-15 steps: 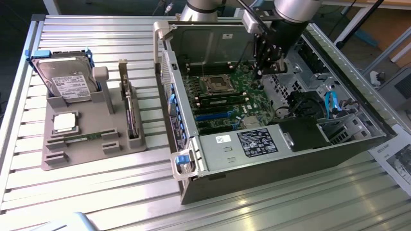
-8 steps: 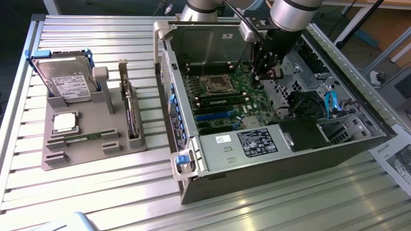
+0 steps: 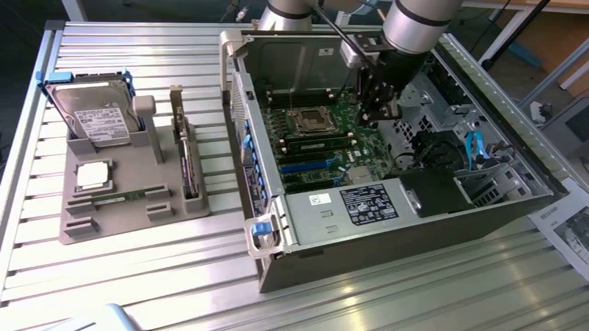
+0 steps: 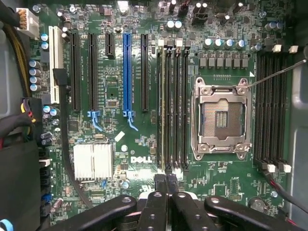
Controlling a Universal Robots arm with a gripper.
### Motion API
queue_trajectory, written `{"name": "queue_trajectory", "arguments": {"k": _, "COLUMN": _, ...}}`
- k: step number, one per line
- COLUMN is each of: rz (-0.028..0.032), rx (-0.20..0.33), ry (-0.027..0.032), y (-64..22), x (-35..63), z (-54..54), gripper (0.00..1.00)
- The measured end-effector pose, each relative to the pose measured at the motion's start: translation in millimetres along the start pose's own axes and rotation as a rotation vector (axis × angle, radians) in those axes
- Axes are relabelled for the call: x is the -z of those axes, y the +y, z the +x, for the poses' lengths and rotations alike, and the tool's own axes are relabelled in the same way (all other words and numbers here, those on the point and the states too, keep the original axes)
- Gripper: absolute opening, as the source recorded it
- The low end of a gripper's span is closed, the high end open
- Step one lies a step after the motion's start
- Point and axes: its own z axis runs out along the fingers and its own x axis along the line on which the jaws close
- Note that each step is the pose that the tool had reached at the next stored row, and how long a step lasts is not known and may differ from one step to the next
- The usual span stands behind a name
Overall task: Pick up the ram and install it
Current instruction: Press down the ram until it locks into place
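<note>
My gripper (image 4: 166,182) is shut and reaches down inside the open computer case (image 3: 276,227), its black fingers (image 3: 377,110) just above the motherboard (image 4: 120,72). One ram (image 4: 163,110), a thin green stick seen edge-on, stands in the outermost of the black memory slots beside the empty processor socket (image 4: 221,118). The fingertips (image 4: 160,182) sit right at one end of that stick; I cannot tell whether they touch it. Another ram (image 3: 124,198) stands on its long edge in the grey holder (image 3: 110,224) at the exterior view's left.
The grey holder also carries a hard drive (image 3: 92,117), a square silver processor chip (image 3: 92,176) and an upright dark expansion card (image 3: 189,169). Blue and black card slots (image 4: 127,72), a silver heatsink (image 4: 92,161) and cable bundles (image 4: 19,120) surround the memory slots. The case walls stand close around the arm.
</note>
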Motion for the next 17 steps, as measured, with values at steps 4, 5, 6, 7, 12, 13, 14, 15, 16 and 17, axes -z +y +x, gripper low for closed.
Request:
{"name": "queue_trajectory", "arguments": {"k": 4, "rz": 0.0008, "rx": 0.0, "ry": 0.0001, "y": 0.2, "x": -6.0, "z": 0.3, "gripper": 0.1}}
{"name": "queue_trajectory", "arguments": {"k": 5, "rz": 0.0009, "rx": 0.0, "ry": 0.0002, "y": 0.2, "x": -7.3, "z": 0.4, "gripper": 0.1}}
{"name": "queue_trajectory", "arguments": {"k": 6, "rz": 0.0011, "rx": 0.0, "ry": 0.0, "y": 0.3, "x": -8.9, "z": 0.4, "gripper": 0.1}}
{"name": "queue_trajectory", "arguments": {"k": 7, "rz": 0.0014, "rx": 0.0, "ry": 0.0, "y": 0.3, "x": -10.3, "z": 0.5, "gripper": 0.1}}
{"name": "queue_trajectory", "arguments": {"k": 12, "rz": 0.0031, "rx": 0.0, "ry": 0.0, "y": 0.6, "x": -19.7, "z": 0.9, "gripper": 0.1}}
{"name": "queue_trajectory", "arguments": {"k": 13, "rz": 0.0032, "rx": 0.0, "ry": -0.0001, "y": 0.6, "x": -20.3, "z": 1.0, "gripper": 0.1}}
{"name": "queue_trajectory", "arguments": {"k": 14, "rz": 0.0031, "rx": 0.0, "ry": 0.0002, "y": 0.6, "x": -20.4, "z": 1.0, "gripper": 0.1}}
{"name": "queue_trajectory", "arguments": {"k": 15, "rz": 0.0031, "rx": 0.0, "ry": 0.0002, "y": 0.6, "x": -20.4, "z": 1.0, "gripper": 0.1}}
{"name": "queue_trajectory", "arguments": {"k": 16, "rz": 0.0031, "rx": 0.0, "ry": 0.0001, "y": 0.6, "x": -20.4, "z": 1.0, "gripper": 0.1}}
{"name": "queue_trajectory", "arguments": {"k": 17, "rz": 0.0033, "rx": 0.0, "ry": -0.0004, "y": 0.6, "x": -21.2, "z": 0.9, "gripper": 0.1}}
